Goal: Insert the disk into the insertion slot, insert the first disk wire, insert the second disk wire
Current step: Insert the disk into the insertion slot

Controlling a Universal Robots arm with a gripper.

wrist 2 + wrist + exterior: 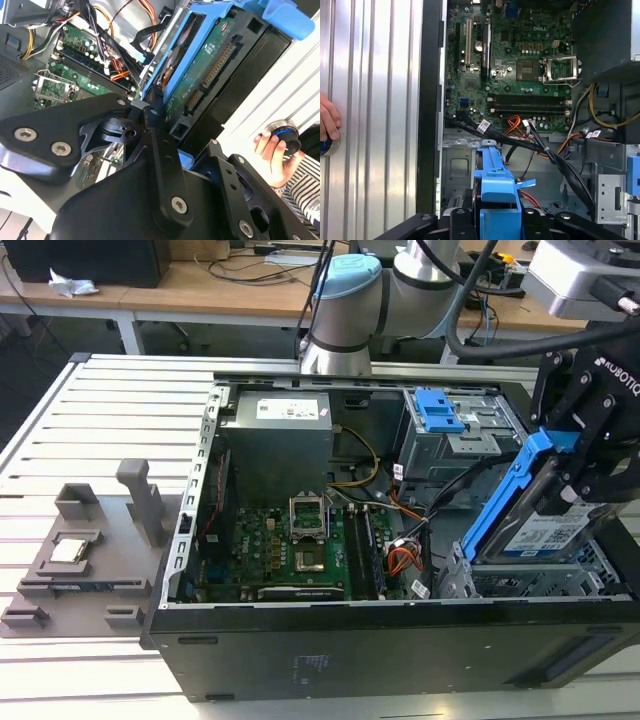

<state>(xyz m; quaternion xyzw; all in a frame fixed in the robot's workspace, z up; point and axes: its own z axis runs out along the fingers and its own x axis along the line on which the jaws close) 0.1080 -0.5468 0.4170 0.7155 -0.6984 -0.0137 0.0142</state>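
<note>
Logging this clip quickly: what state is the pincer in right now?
Pincer: shut on the disk, held tilted over the insertion slot.

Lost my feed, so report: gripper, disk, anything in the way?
Gripper shut on the disk. Disk tilted, lower end at the insertion slot, not seated. Black cables close beside it.

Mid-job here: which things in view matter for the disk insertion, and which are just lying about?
Job: disk, held tilted in the gripper; silver drive bay beneath it.
Lying about: grey cage with blue tab; motherboard; grey tray with chip; a hand.
</note>
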